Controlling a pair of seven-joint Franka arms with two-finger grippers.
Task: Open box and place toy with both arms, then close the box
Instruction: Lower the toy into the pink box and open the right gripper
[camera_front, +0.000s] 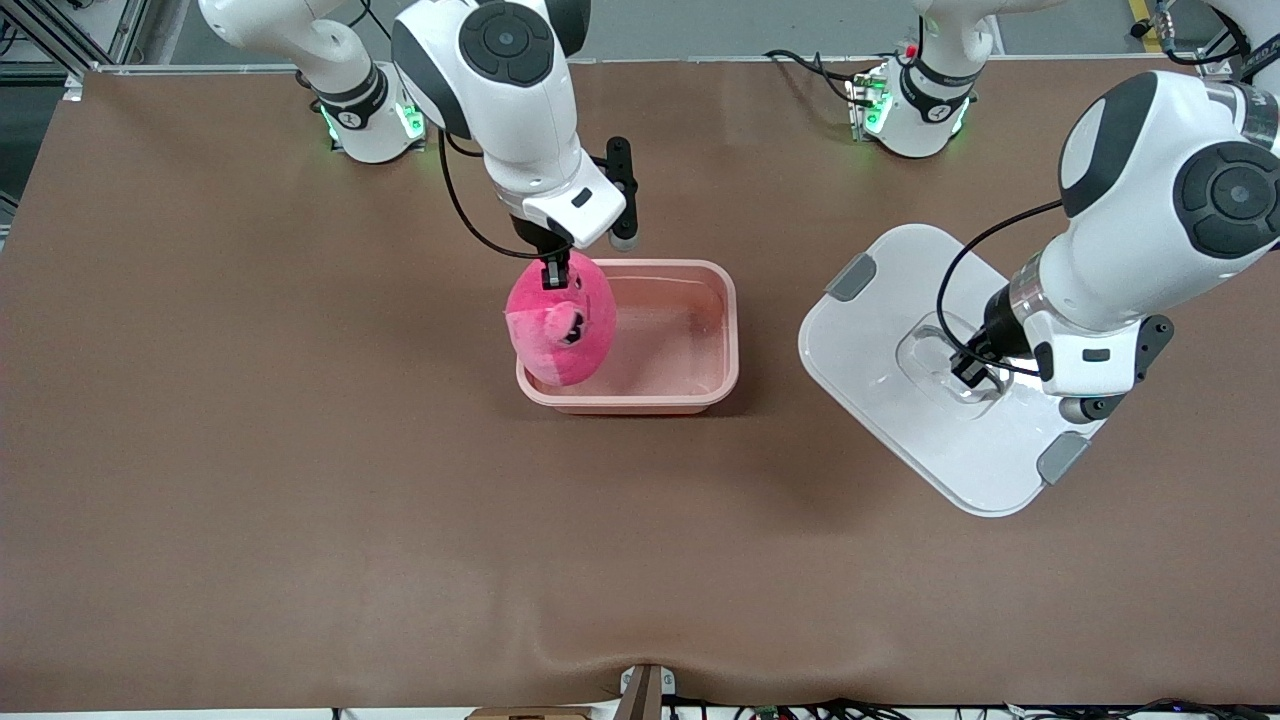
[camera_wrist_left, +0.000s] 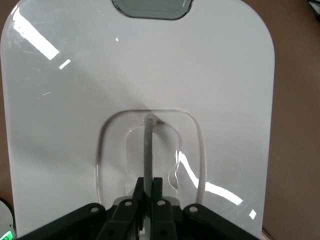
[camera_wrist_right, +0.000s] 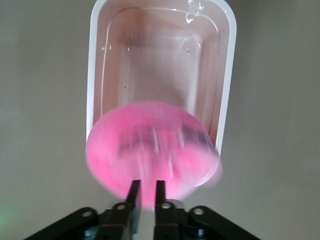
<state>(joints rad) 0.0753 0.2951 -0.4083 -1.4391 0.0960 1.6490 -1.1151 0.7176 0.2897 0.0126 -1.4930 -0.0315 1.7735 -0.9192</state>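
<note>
We saw the right gripper (camera_front: 556, 272) releasing the pink toy (camera_front: 560, 322) over the open box's (camera_front: 690, 385) rim at the right arm's end, while the left gripper (camera_front: 975, 377) clamped the lid's (camera_front: 890, 330) handle (camera_wrist_left: 148, 145).

Hot-pink toy (camera_front: 560, 325), pale-pink tub (camera_front: 690, 340), white lid (camera_front: 900, 400)

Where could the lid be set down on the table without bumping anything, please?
Bare table runs nearer the front camera than the box and lid, and between them. It is crowded at the box, where the right gripper releases the toy.
</note>
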